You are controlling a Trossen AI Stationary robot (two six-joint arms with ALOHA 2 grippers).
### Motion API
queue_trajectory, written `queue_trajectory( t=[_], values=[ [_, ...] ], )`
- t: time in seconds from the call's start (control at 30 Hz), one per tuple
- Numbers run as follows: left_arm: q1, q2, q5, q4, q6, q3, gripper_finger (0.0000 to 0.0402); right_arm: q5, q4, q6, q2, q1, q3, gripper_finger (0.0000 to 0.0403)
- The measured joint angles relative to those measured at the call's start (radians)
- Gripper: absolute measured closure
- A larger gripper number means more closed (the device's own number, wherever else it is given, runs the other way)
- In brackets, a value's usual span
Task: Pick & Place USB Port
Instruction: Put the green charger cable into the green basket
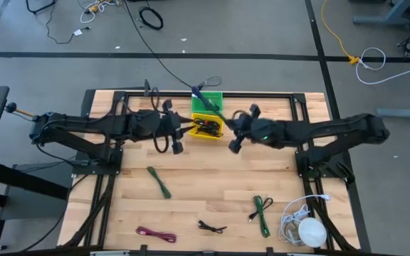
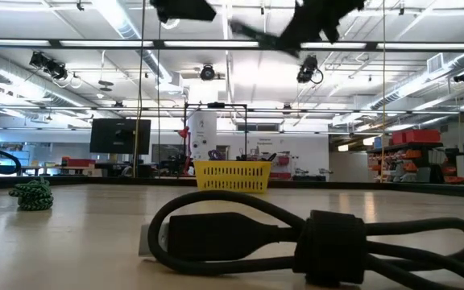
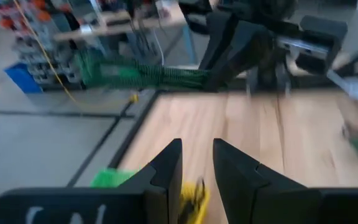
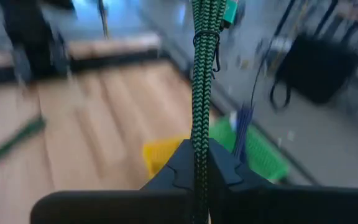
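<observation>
- Green braided cable (image 4: 199,81) is clamped in the right gripper (image 4: 197,163) fingers, above the yellow basket (image 1: 206,128).
- Left gripper (image 3: 197,163) fingers stand partly open, empty, beside that basket.

Black cable (image 2: 312,238) coiled up front; yellow basket (image 2: 232,176) behind; green cable (image 2: 31,195) far left.

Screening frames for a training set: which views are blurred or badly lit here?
High view: sharp, evenly lit. Low view: black cable up close fills the foreground, arms overhead are dark smeared shapes against ceiling lights. Left wrist view: background motion-blurred, left pincer fairly crisp. Right wrist view: background smeared, green braided cable in the right pincer stays sharp.
</observation>
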Motion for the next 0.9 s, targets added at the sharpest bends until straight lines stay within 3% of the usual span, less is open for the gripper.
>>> queue_trajectory(
  t=[0.07, 0.17, 0.43, 0.9],
  values=[
    [0.018, 0.000, 0.022, 0.069, -0.006, 0.000, 0.0306, -0.010, 0.096, -0.063, -0.025, 0.001, 0.000, 0.0392],
    [0.054, 0.000, 0.141, 0.171, -0.039, 0.000, 0.0306, -0.085, 0.209, -0.139, -0.034, 0.002, 0.001, 0.0392],
    [0.121, 0.000, 0.364, 0.304, -0.091, 0.000, 0.0306, -0.193, 0.369, -0.230, -0.003, 0.002, 0.001, 0.0392],
    [0.127, 0.000, 0.389, 0.366, -0.097, 0.000, 0.0305, -0.246, 0.484, -0.251, 0.073, 0.002, 0.001, 0.0392]
  ],
)
